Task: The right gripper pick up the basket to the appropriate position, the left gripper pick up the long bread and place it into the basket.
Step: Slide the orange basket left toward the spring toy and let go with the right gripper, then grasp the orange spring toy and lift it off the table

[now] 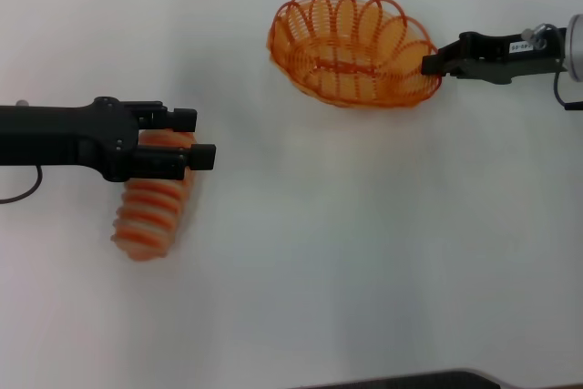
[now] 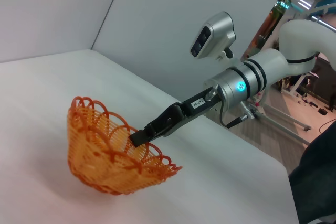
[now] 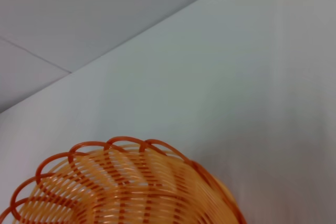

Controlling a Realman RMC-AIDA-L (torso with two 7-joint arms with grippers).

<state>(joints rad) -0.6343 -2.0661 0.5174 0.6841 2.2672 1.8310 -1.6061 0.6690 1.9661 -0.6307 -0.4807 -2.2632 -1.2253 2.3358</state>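
Right gripper (image 1: 430, 63) pinches oval orange wire basket (image 1: 351, 47) rim (tilted); left gripper (image 1: 202, 138) spread open above striped orange-cream long bread (image 1: 152, 204).

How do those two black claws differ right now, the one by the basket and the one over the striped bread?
The right gripper is clamped on the rim of the basket, which sits tilted; the left gripper hangs open above the long bread, gripping nothing. The right one reaches in from the table's right side, the left from the left. Both are black and two-fingered.

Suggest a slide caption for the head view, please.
Right hand grips the tilted basket by its rim; left hand hovers over the long bread.
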